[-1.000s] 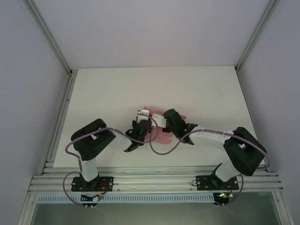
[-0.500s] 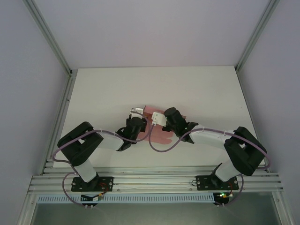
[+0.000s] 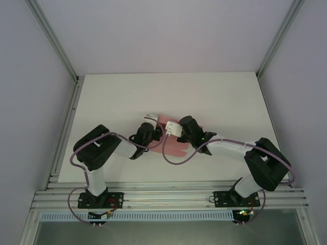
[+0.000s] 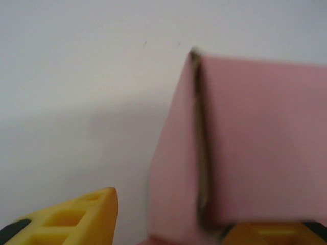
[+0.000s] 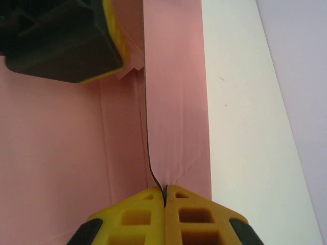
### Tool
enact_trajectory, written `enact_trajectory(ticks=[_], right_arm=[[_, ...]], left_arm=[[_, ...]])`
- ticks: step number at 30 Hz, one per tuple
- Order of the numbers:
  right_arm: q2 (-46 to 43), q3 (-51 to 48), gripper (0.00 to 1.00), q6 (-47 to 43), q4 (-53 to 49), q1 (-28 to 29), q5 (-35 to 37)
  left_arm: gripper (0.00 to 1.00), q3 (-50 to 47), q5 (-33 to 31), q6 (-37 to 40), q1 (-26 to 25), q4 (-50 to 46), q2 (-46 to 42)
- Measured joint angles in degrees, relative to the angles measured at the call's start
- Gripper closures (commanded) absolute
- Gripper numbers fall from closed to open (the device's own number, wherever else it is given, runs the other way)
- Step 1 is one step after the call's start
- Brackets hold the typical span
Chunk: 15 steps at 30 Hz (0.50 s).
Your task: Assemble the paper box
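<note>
**Wall fold in hand: right pinching, left spread**

The box (image 3: 176, 146) sits mid-table, just ahead of both wrists. It's partly formed: more than one panel (image 4: 176, 168) stands up, and the front of the card looks flat.

Right gripper (image 5: 164, 195): fingers pressed together on a thin raised panel, with the card edge running straight into the seam between the pads. Treat it as your anchor. From above it's toward the far side of the box (image 3: 171, 128).

Left gripper (image 4: 179, 224): jaws spread, straddling the upright wall near its corner crease. One finger (image 4: 71, 219) is outside over bare table with a gap to the card. The other (image 4: 271, 232) is on the inner side. It isn't clamped on anything.

My read is that you're mid-assembly, at the side-wall stage. Next, you either close the left on that wall or nudge it inward to square it against the panel the right holds. Keep the move short and slow. Thin card will probably buckle if the arms pull against each other.

Room: the table (image 3: 112, 102) is open on the far side and both flanks, and the box is well away from every edge. The tight spot is between the wrists, which sit very close over the box. Move the left outward or away from you, not toward the right.
</note>
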Motion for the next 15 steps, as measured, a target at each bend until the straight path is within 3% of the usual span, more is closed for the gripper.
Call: enact_trajectory(ticks=[3,5,10,15], right_arm=[[0.3,0.3,1.00,0.0,-0.2,-0.3,-0.3],[0.3,0.5,1.00,0.1,-0.4,-0.4,-0.7],[0.3,0.9,1.00,0.8,-0.6,-0.6,-1.4],[0.6,1.5,1.00,1.7,-1.0,-1.0,-2.0]], left_arm=[[0.65,1.6,0.6,0.8,0.0,0.2,0.8],[0.81,2.5,0.3,1.2,0.0,-0.1,1.3],[0.99,3.9,-3.8,0.7,0.0,-2.7,1.4],[0.98,7.3,-12.4,-2.4,-2.5,-10.2,1.3]])
